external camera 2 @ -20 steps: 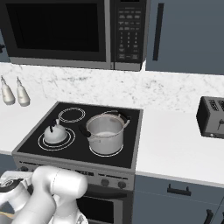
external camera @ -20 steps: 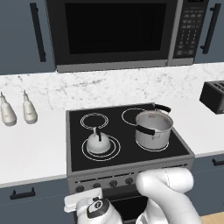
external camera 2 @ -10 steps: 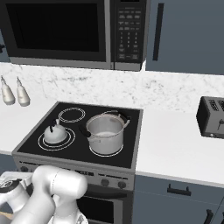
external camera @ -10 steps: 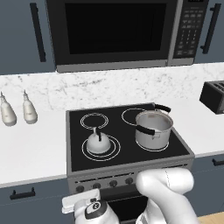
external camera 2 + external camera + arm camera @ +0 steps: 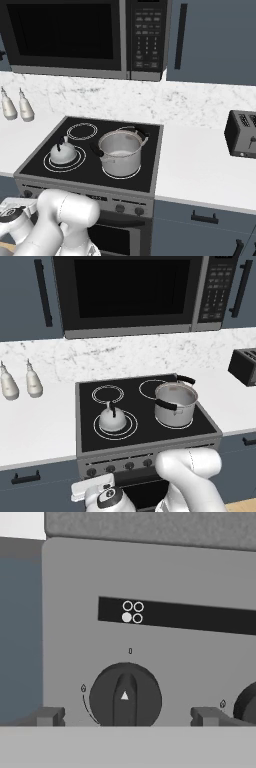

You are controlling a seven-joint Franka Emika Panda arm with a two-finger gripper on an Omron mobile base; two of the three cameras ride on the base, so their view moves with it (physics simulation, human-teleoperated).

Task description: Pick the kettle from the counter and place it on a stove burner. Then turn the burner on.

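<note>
The small silvery kettle (image 5: 112, 420) (image 5: 62, 154) stands upright on the front-left stove burner (image 5: 129, 428) (image 5: 77, 161), inside its white rings. The white counter (image 5: 35, 423) (image 5: 200, 170) runs along both sides of the cooktop. My gripper (image 5: 127, 717) is low at the stove's front panel and open. Its two fingertips (image 5: 50, 716) stand on either side of a dark round knob (image 5: 125, 694) without touching it. The knob's arrow points straight up at the 0 mark. Above the knob, a black strip carries a burner diagram (image 5: 132, 612) with the lower-left circle filled.
A larger steel pot (image 5: 174, 403) (image 5: 120, 152) sits on the right burner. Two white bottles (image 5: 9, 385) (image 5: 8, 106) stand on the left counter, and a black toaster (image 5: 245, 366) (image 5: 242, 132) on the right. A second knob (image 5: 247, 704) lies just right of my gripper.
</note>
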